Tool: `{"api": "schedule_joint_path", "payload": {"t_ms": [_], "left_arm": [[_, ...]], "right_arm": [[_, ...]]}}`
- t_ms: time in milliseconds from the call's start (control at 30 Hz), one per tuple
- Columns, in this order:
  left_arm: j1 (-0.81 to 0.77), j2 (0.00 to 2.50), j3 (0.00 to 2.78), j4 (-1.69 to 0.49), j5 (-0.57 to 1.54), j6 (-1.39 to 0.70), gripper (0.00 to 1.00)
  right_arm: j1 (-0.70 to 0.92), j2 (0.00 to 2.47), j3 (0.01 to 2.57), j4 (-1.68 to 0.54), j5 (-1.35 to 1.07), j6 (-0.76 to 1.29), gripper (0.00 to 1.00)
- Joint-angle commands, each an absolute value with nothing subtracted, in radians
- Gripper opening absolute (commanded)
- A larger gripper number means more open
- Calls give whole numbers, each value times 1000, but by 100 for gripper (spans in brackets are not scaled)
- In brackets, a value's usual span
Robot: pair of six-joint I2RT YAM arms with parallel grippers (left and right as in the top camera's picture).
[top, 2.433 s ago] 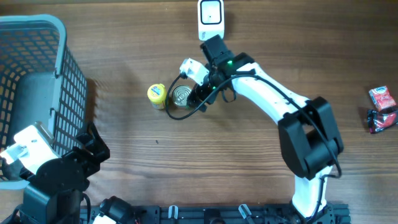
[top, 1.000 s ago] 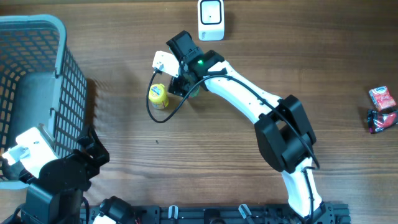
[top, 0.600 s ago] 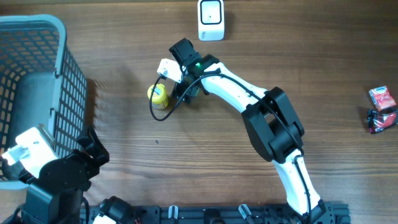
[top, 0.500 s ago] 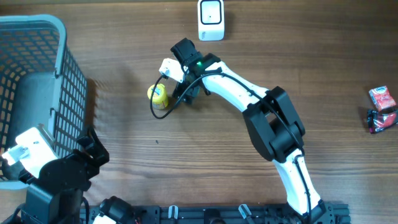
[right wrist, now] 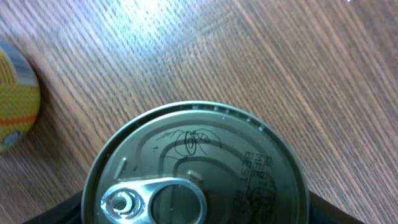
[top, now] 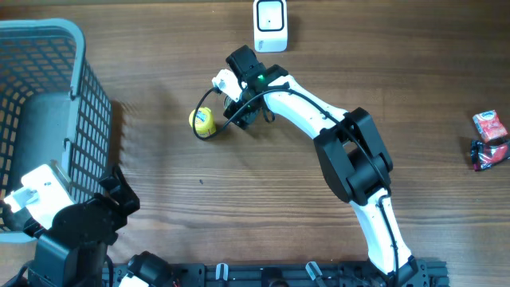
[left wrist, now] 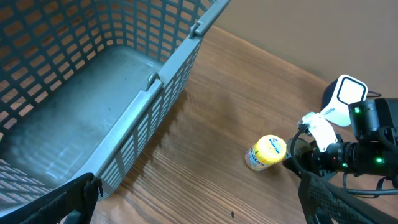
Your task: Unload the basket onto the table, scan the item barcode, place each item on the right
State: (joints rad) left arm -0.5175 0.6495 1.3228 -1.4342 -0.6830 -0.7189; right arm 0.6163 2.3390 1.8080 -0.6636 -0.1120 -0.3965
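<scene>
A silver can (right wrist: 199, 168) with a pull-tab lid fills the lower half of the right wrist view, standing upright on the wood. My right gripper (right wrist: 199, 211) straddles it, a dark finger (right wrist: 74, 208) on each side. From overhead the right gripper (top: 245, 110) covers the can almost entirely. The white barcode scanner (top: 270, 24) stands at the table's far edge, just beyond that gripper. My left gripper (left wrist: 199, 205) is open and holds nothing, high at the near left beside the basket.
A small yellow container (top: 201, 119) lies just left of the can, also visible in the left wrist view (left wrist: 267, 152). A large blue-grey mesh basket (top: 80, 56) fills the left side. A red packet (top: 489, 125) and a dark item (top: 486, 155) lie at the right edge.
My right arm came down over the can, and its jaws are narrowing toward the can's sides. The left arm has not moved.
</scene>
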Motion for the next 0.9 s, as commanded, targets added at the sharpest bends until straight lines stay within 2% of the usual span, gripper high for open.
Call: {"api": "schedule_joint_path", "payload": {"t_ms": [0,133,433,633,867], "left_arm": [[-522,649,1320,-1434,-694,-718,100],[-522,649,1320,-1434,-694,-718,100],[-522,649,1320,-1434,-693,-718,100],[-522,649,1320,-1434,-693,-718,100],[-522,649,1320,-1433,-680,-719,100]], "right_arm": [[617,2356,1808,-661,-133,-330,77],[617,2356,1808,-652,-132,-322,66],[612,2304,1808,-706,-113,-303,65],[592,2217,1808,-885,-50,-236,66],[590,2199,1808,-1209,-54,-373,66]]}}
